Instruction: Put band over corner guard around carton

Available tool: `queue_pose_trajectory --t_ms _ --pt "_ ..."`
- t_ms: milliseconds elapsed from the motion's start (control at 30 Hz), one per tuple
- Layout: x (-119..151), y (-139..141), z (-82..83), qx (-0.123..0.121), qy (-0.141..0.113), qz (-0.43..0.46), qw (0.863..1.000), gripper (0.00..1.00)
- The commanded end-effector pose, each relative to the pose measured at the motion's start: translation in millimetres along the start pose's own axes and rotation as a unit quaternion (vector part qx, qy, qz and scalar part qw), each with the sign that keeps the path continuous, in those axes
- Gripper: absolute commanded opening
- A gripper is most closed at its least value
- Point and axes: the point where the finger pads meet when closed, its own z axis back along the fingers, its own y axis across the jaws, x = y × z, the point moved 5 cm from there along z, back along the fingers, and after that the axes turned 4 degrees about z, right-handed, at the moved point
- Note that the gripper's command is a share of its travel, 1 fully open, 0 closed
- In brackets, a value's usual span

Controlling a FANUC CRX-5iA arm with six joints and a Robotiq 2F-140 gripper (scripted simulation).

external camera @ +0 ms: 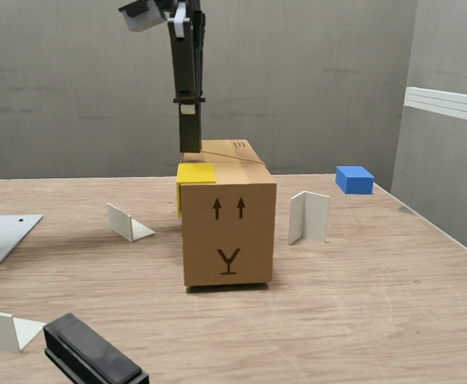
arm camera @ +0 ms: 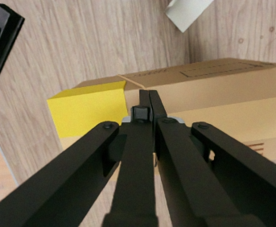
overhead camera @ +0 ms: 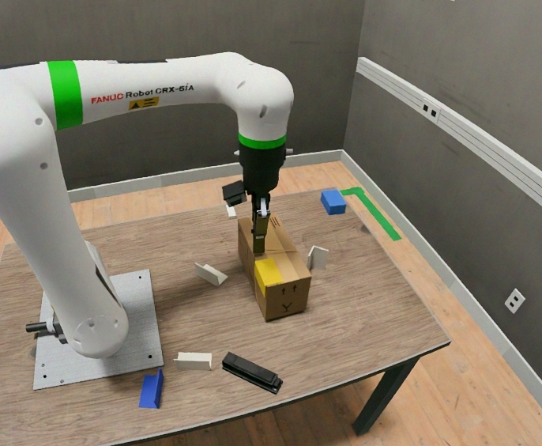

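The brown carton stands upright and level on the table, arrows pointing up. A yellow corner guard sits on its top near-left corner. A thin tan band runs slantwise over the carton top behind the guard, rising from the right top edge to my fingertips. My gripper points straight down just above the carton's top left edge, behind the guard. Its fingers are pressed together and pinch the band.
White corner guards lie to the carton's left, to its right and near the front edge. A blue guard, a black block and a blue block also sit on the table. The arm's base plate is at the left.
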Motion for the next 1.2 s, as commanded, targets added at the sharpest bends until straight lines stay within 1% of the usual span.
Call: queue_pose_trajectory --t_ms 0,667,1167 --pt "0 0 2.7 0.000 -0.001 0.000 1.000 0.10" --pt "0 0 3.0 0.000 -0.001 0.000 1.000 0.10" --pt "-10 -1 3.0 0.000 -0.001 0.000 1.000 0.10"
